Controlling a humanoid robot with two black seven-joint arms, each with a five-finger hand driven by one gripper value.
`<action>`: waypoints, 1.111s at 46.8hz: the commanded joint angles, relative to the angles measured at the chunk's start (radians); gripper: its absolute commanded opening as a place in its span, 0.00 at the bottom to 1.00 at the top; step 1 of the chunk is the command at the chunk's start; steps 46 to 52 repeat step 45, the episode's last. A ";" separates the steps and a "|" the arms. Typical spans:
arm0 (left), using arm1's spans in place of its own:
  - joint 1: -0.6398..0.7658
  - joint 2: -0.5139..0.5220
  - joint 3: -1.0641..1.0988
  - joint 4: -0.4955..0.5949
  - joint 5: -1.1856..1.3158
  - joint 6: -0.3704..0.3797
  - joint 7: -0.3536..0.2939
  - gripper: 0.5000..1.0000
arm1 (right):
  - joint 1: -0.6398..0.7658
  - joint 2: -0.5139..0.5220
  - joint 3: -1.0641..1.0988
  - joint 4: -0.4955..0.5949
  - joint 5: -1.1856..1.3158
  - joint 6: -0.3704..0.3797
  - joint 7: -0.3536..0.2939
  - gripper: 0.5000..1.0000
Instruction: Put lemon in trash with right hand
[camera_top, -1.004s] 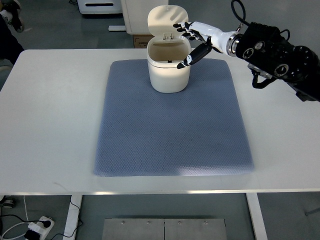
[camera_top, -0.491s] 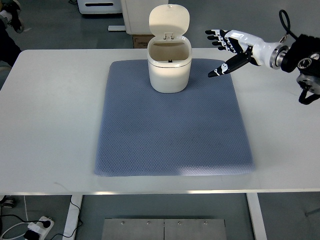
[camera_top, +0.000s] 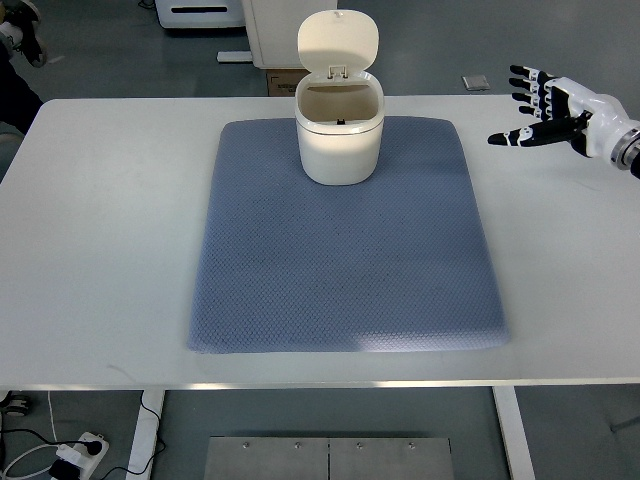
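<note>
My right hand (camera_top: 560, 108) hovers over the tabletop's (camera_top: 100, 220) right edge, fingers spread, holding nothing. No lemon in sight, presumably inside the trash bin (camera_top: 339, 135), lid up on the blue mat (camera_top: 340, 270).

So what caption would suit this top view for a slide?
Right hand, fingers spread and empty, at the table's right edge; lidded trash bin stands open on blue mat.

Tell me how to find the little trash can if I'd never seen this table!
Look at the white table, then the blue-grey mat in its middle. The trash can stands at the mat's far edge: a cream, rounded tub with its flip lid standing open. Nothing else sits on the mat; the right hand is off to the side.
</note>
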 joint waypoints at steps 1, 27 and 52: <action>0.000 0.000 0.000 0.000 0.000 -0.002 0.000 1.00 | -0.034 0.002 0.061 -0.013 0.046 -0.011 0.005 1.00; -0.002 0.000 0.000 0.000 0.000 -0.002 0.000 1.00 | -0.116 0.263 0.227 -0.237 0.429 -0.013 -0.033 1.00; 0.000 0.000 0.000 0.000 0.000 0.001 0.000 1.00 | -0.122 0.348 0.225 -0.368 0.429 -0.007 -0.032 1.00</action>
